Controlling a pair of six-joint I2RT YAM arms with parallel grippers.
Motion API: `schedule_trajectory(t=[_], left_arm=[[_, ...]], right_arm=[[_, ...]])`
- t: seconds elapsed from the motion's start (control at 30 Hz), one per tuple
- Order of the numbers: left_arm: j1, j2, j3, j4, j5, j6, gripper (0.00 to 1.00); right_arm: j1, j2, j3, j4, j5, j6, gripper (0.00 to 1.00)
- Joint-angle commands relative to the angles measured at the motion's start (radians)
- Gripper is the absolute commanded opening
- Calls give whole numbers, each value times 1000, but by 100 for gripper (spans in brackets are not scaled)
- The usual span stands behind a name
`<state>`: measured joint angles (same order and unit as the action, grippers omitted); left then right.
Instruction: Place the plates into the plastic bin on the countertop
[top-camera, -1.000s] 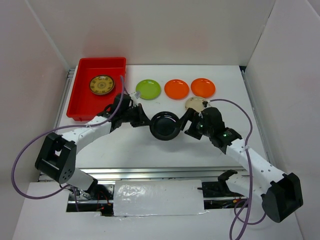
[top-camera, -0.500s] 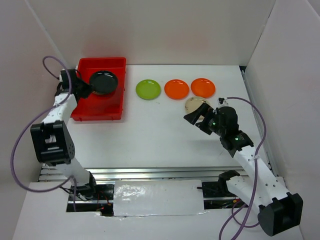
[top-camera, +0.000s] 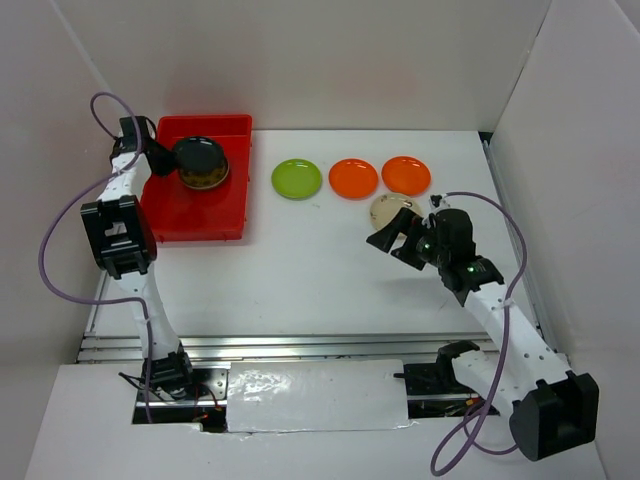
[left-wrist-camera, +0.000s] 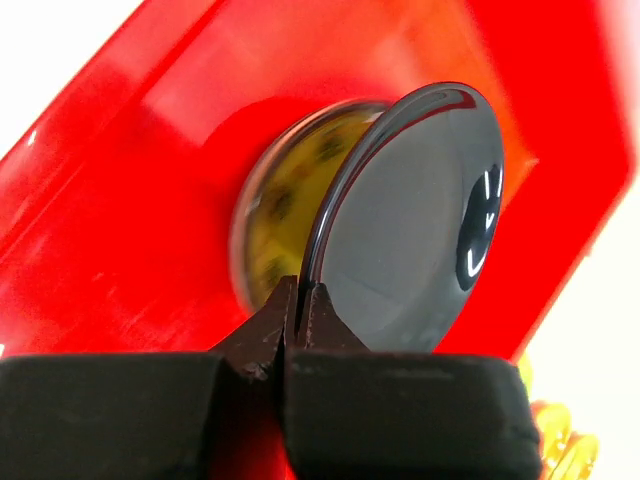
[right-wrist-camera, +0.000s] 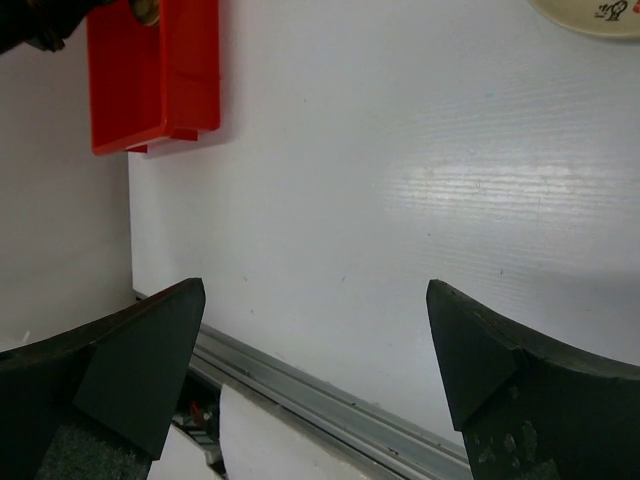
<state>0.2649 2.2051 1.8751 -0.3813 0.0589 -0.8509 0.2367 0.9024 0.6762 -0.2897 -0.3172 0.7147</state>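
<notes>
left gripper (left-wrist-camera: 298, 305): pinching black plate (left-wrist-camera: 410, 220) rim (tilted over gold plate (left-wrist-camera: 272, 205) in red bin (left-wrist-camera: 110, 220))
right gripper (right-wrist-camera: 315, 290): wide open, holding nothing

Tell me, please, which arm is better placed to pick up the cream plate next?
Right: the right pincer is open near the cream plate, while the left pincer grips the black plate over the bin.

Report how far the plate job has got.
Done: the olive-gold plate lies in the red bin. In hand: the left gripper pinches the black plate, tilted over it. Left: the green plate, two orange plates and cream plate on the countertop; the right gripper is open.
</notes>
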Motion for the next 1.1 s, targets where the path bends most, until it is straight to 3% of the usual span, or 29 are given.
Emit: schedule_trajectory(t=[0.0, 0.07, 0.1, 0.17, 0.37, 0.43, 0.57, 0.63, 0.8, 0.87, 0.93, 1.0, 1.07], left_arm=[[-3, 1, 85, 16, 35, 21, 11], [-7, -13, 59, 13, 24, 15, 47], [-9, -34, 46, 13, 15, 12, 72], [-9, -54, 9, 13, -4, 10, 99], [5, -151, -50, -1, 13, -4, 99], [-13, -197, -48, -45, -30, 24, 99], [-143, -425, -93, -158, -166, 79, 99], [-196, -491, -126, -192, -209, 108, 99], [-256, -763, -351, -162, -136, 134, 99], [-294, -861, -441, -150, -134, 139, 99], [-314, -924, -493, -154, -122, 150, 99], [-326, -946, -524, -159, -108, 165, 99], [-346, -964, -539, -171, -103, 171, 99]], right_arm=[[-7, 24, 40, 44, -46, -17, 100], [-8, 35, 39, 50, -43, -12, 100], [-11, 39, 42, 50, -40, -11, 100], [-11, 50, 52, 50, -28, -9, 100], [-36, 124, 103, 61, 32, -21, 100], [-65, 237, 146, 61, 108, -23, 100], [-178, 493, 247, 34, 265, 35, 100], [-204, 628, 295, 47, 268, 51, 100], [-269, 751, 310, 119, 254, 69, 99], [-286, 803, 331, 123, 218, 63, 97], [-292, 840, 348, 113, 199, 46, 81], [-300, 848, 361, 98, 204, 46, 81], [-309, 865, 379, 77, 208, 39, 74]])
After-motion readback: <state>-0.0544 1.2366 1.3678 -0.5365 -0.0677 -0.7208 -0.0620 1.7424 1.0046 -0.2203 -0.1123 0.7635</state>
